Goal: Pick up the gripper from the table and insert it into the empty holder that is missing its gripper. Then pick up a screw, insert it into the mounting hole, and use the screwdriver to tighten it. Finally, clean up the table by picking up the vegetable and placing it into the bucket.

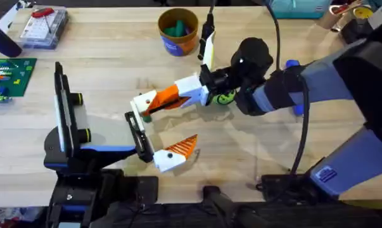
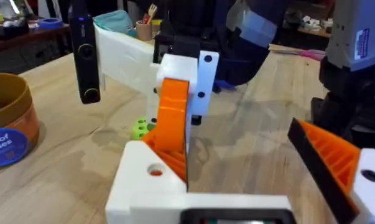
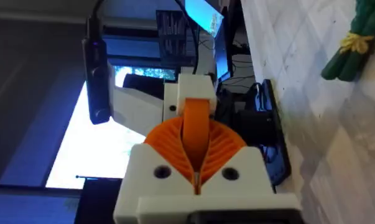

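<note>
My right gripper (image 1: 171, 95), white with orange ribbed pads, is shut on the gripper (image 3: 196, 121), an orange wedge seen edge-on between the pads. Its white base (image 1: 143, 101) meets the holder (image 2: 147, 183), a white bracket at one end of the black bar (image 1: 137, 136) on my left arm. The matching finger (image 1: 175, 155) sits at the bar's other end, far from the holder, so my left gripper (image 1: 156, 132) stands open. The lime-green round thing with holes lies on the table just beside the right wrist. The bucket (image 1: 178, 30) stands at the back centre.
A clear box (image 1: 44, 26) with a red item sits at the back left, and a green board (image 1: 10, 73) lies at the left edge. A dark green bundle (image 3: 352, 43) with a yellow band lies on the wood. The table's (image 1: 114, 57) left middle is bare.
</note>
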